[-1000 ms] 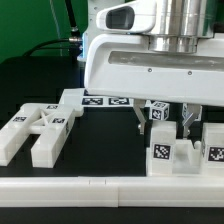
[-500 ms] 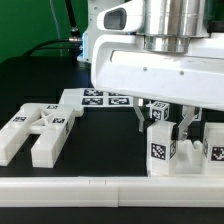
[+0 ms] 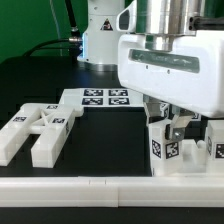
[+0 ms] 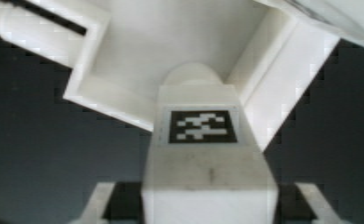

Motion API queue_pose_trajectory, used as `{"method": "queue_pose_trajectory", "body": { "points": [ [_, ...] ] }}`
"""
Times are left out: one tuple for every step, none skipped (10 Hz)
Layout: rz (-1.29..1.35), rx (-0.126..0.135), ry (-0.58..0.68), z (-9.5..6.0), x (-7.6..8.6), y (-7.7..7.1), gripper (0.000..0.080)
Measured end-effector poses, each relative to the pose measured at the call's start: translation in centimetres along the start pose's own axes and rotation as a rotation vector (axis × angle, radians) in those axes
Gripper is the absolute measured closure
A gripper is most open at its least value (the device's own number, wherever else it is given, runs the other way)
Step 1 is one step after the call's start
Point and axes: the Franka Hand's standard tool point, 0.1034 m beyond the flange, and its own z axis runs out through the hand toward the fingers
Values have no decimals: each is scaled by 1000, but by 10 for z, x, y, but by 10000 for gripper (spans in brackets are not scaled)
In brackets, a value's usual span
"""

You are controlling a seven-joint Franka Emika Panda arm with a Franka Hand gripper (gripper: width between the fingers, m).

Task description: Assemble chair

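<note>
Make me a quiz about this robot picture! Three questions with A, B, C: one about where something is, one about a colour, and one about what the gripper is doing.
1. Where do the loose chair parts lie on the table?
A) on the exterior view's left
B) on the exterior view's right
C) hanging in the air

2. What colour is the table?
A) red
B) black
C) yellow

3. What is the gripper doing?
A) standing wide open over nothing
B) closed on a tagged white block
C) hiding out of sight

Answers:
1 A: the loose chair parts rest on the table at the exterior view's left, apart from the gripper.
2 B: the bare table between the parts is black.
3 B: the wrist view shows the tagged white block sitting between the two fingers.
</note>
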Motion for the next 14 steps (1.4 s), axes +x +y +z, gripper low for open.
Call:
{"method": "queue_pose_trajectory", "body": {
  "points": [
    [133, 2, -11, 0, 0, 0, 509],
    [215, 1, -12, 0, -1, 0, 509],
    [267, 0, -12, 0, -2, 0, 508],
    [335, -1, -13, 0, -2, 0, 508],
    [331, 0, -13, 0, -3, 0, 508],
    [308, 0, -12, 0, -2, 0, 408],
    [272, 0, -12, 1, -2, 0, 408],
    [211, 2, -10, 1, -1, 0, 271],
    [130, 2, -10, 1, -1, 1, 188],
    [43, 0, -7, 1, -2, 1, 188],
    [-86, 1, -8, 1, -5, 0, 157],
    [-187, 3, -10, 1, -7, -1, 152],
    [-288, 5, -10, 1, -8, -1, 152],
    [-377, 11, -6, 1, -8, -3, 151]
  ]
}}
